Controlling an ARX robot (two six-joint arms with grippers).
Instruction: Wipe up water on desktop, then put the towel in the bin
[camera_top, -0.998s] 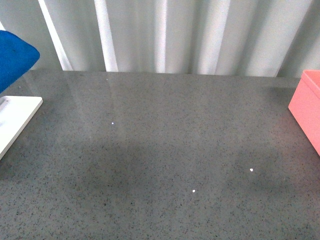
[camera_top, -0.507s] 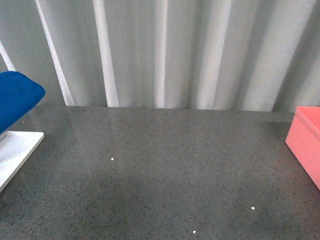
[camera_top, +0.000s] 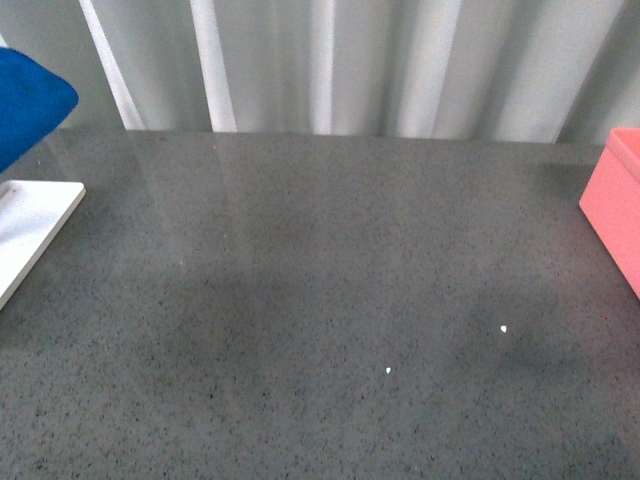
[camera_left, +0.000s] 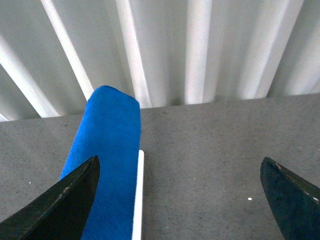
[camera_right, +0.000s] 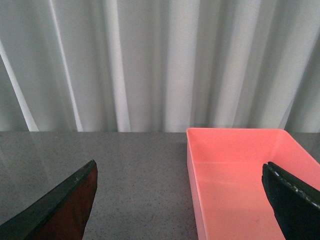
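We find the left gripper (camera_left: 178, 165) spread wide and holding nothing. The towel (camera_left: 107, 160) rises just ahead of it, nearer one finger than the other. The right gripper (camera_right: 178, 167) is equally wide and empty, and faces the bin (camera_right: 235, 130), which has nothing in it.

Risks, in our judgement:
- The towel sits hard against the edge of a white board (camera_left: 138, 200), so a careless close could pinch the board with the cloth or slip off the soft fold.
- We see no clear puddle on the desktop (camera_top: 320, 250), only two white specks (camera_top: 388, 371) that may be drops or glints. A wipe could miss the water.

The bin stands well apart at the far right, with open desktop between. A curtain (camera_top: 330, 60) hangs behind.
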